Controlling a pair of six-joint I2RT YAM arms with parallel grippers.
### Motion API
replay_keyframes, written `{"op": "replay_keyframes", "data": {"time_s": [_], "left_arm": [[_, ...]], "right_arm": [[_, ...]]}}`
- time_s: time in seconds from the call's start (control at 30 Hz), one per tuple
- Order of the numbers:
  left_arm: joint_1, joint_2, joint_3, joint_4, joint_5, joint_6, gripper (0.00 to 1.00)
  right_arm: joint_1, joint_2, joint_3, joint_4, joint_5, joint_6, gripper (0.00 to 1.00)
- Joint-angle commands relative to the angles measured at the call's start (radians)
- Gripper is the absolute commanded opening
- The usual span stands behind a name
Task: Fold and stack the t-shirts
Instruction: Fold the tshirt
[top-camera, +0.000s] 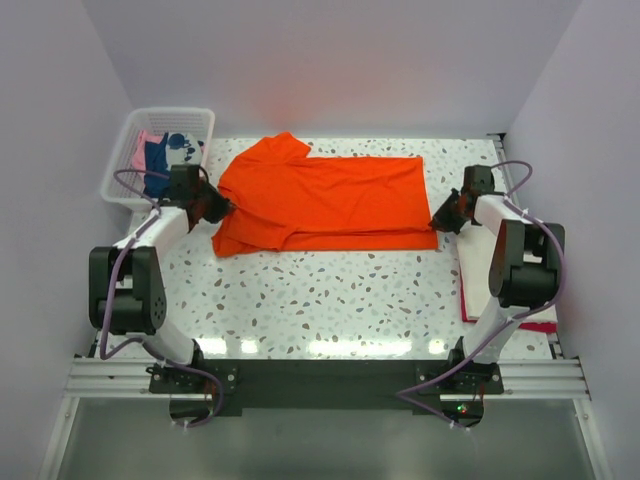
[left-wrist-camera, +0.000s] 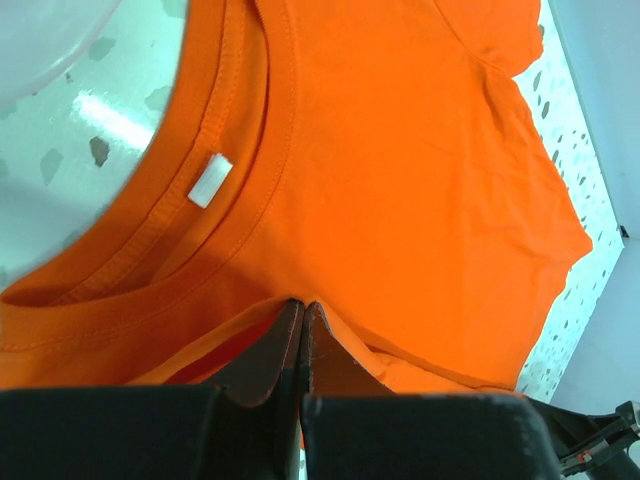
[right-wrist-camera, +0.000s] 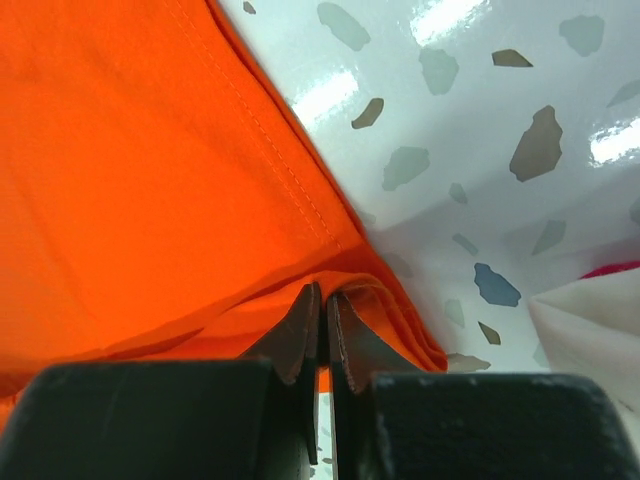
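Left jaws are pinched shut on the orange shirt (top-camera: 330, 200) right by its collar (left-wrist-camera: 215, 250), with the white tag (left-wrist-camera: 210, 180) showing. Right jaws are clamped on the hem corner at the opposite end. Shirt's lying flat across the speckled surface (top-camera: 330, 300) between the two arms. Basket (top-camera: 122, 180) at far left has pink (top-camera: 143, 150) and navy (top-camera: 157, 170) shirts in it. Cream shirt (right-wrist-camera: 590, 320) sits by the right arm.

Shirts seen, five: orange shirt (top-camera: 330, 200); left of it pink shirt (top-camera: 147, 150), navy shirt (top-camera: 158, 168); right of it cream shirt (top-camera: 472, 275), red shirt (top-camera: 540, 326). One basket (top-camera: 125, 160).
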Motion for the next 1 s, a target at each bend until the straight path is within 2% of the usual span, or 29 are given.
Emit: {"op": "replay_keyframes", "data": {"time_s": [0.0,0.5,0.57,0.63,0.67,0.7,0.73,0.77,0.83,0.97], "left_arm": [[0.002,0.031,0.069,0.06,0.017,0.018,0.0],[0.003,0.126,0.149,0.076,0.055,0.019,0.0],[0.002,0.144,0.168,0.086,0.069,0.022,0.0],[0.005,0.166,0.192,0.085,0.092,0.044,0.01],[0.008,0.172,0.218,0.088,0.103,0.053,0.08],[0.012,0.181,0.235,0.097,0.123,0.079,0.16],[0.014,0.184,0.253,0.056,0.126,0.09,0.34],[0.017,0.178,0.278,0.037,0.117,0.103,0.42],[0.017,0.128,0.266,0.011,0.073,0.134,0.56],[0.017,0.008,0.154,-0.073,-0.035,0.128,0.59]], "right_arm": [[-0.01,0.016,0.051,0.044,-0.013,0.016,0.0],[-0.013,0.071,0.097,0.05,-0.031,0.035,0.0],[-0.016,0.076,0.103,0.053,-0.042,0.035,0.07],[-0.018,0.076,0.116,0.042,-0.045,0.029,0.23],[-0.021,0.071,0.135,0.038,-0.05,0.026,0.42],[-0.021,0.07,0.148,0.015,-0.051,0.014,0.5],[-0.021,0.064,0.158,-0.001,-0.053,0.006,0.55],[-0.021,0.047,0.175,-0.011,-0.056,-0.002,0.67],[-0.016,0.018,0.182,-0.053,-0.022,-0.02,0.72],[-0.005,-0.093,0.079,-0.076,0.024,-0.025,0.69]]}}
